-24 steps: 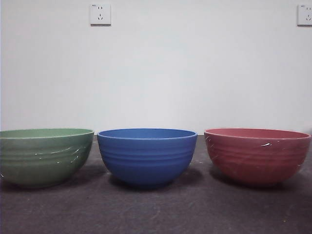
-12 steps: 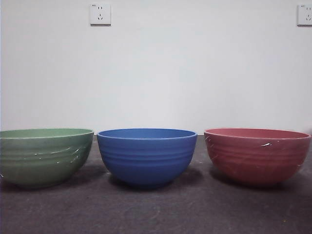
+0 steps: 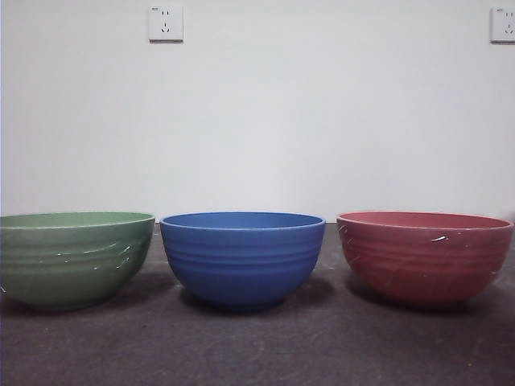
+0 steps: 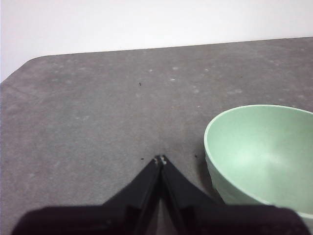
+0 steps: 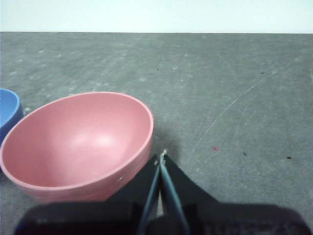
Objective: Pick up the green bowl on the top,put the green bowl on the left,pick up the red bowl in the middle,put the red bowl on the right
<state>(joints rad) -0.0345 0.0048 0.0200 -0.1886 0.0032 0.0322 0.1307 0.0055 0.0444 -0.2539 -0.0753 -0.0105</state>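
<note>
Resting apart, green bowl (image 3: 74,257) and red bowl (image 3: 424,256); left gripper (image 4: 160,159) and right gripper (image 5: 162,155) closed, empty

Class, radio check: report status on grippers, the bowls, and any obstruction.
Left gripper shut, empty, beside green bowl. Right gripper shut, empty, beside red bowl. Blue bowl stands between them. Bowls apart, nothing in the way.

Your front camera sits low, level with the table (image 3: 257,354), close to three bowls. Each wrist camera looks down: left shares the green bowl (image 4: 264,152), right the red bowl (image 5: 78,142).
</note>
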